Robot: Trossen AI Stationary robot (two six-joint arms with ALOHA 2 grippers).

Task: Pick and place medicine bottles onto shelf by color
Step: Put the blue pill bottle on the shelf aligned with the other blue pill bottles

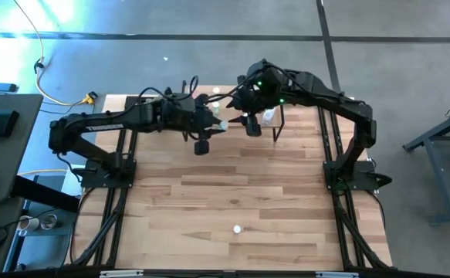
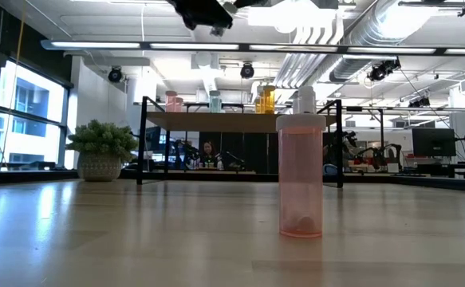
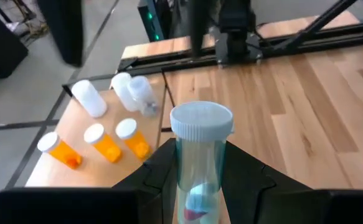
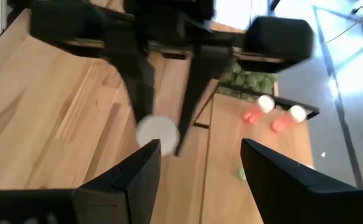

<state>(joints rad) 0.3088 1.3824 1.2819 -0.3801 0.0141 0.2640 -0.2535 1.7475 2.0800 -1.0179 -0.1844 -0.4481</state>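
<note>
Jaws of the left gripper (image 3: 197, 186) clamp a pale green bottle (image 3: 198, 155) just beside the shelf (image 3: 75, 124); the right gripper (image 4: 200, 162) hangs open above that shelf. You risk clipping the right arm — both crowd one spot. Count on the shelf: three orange bottles (image 3: 103, 143), about three clear bottles (image 3: 131, 92). One pink bottle (image 2: 300, 175) stands well away from the shelf.

Non-task items in view

A potted plant (image 2: 101, 149) stands at the far edge of the wooden surface (image 1: 248, 201). A yellow cable (image 1: 55, 96) lies on the grey floor (image 1: 394, 69) beyond.
</note>
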